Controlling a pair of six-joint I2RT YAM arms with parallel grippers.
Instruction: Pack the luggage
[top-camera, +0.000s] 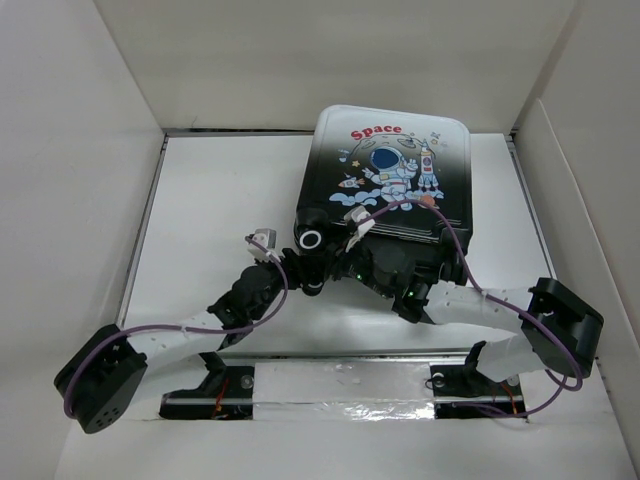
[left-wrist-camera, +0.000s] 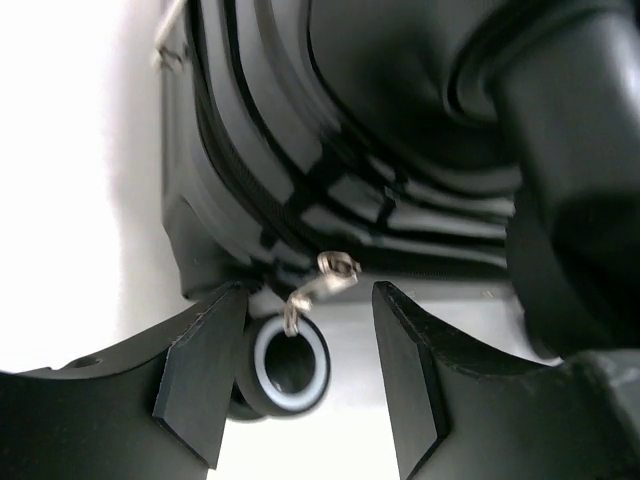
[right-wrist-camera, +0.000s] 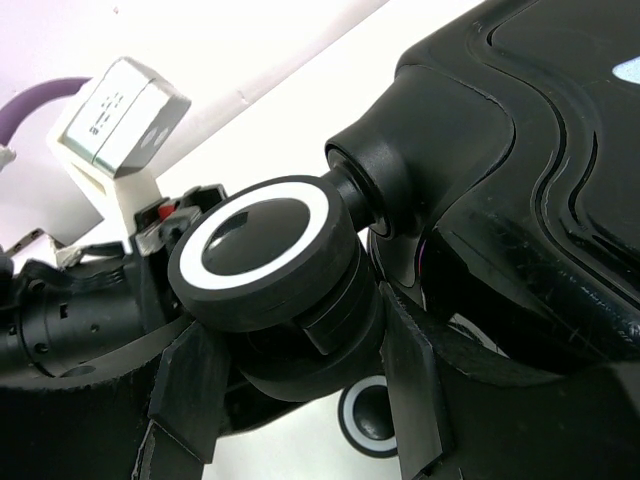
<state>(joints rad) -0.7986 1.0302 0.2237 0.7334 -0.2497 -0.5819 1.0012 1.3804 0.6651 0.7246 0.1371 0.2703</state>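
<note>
The luggage (top-camera: 390, 170) lies flat and closed on the white table, astronaut and red "Space" print facing up. Both grippers are at its near left corner, by the wheels. My right gripper (right-wrist-camera: 300, 395) is shut on a black wheel with a white ring (right-wrist-camera: 262, 250), one finger on each side of it. My left gripper (left-wrist-camera: 305, 370) is open. A small metal zip pull (left-wrist-camera: 322, 280) hangs from the luggage's black edge (left-wrist-camera: 300, 130) just above the gap, touching neither finger. A second wheel (left-wrist-camera: 290, 365) sits against the left finger (left-wrist-camera: 200, 380).
White walls close in the table on the left, back and right (top-camera: 70, 150). A foil-taped strip (top-camera: 340, 385) runs along the near edge between the arm bases. The left arm's wrist camera (right-wrist-camera: 125, 110) is close beside the right gripper.
</note>
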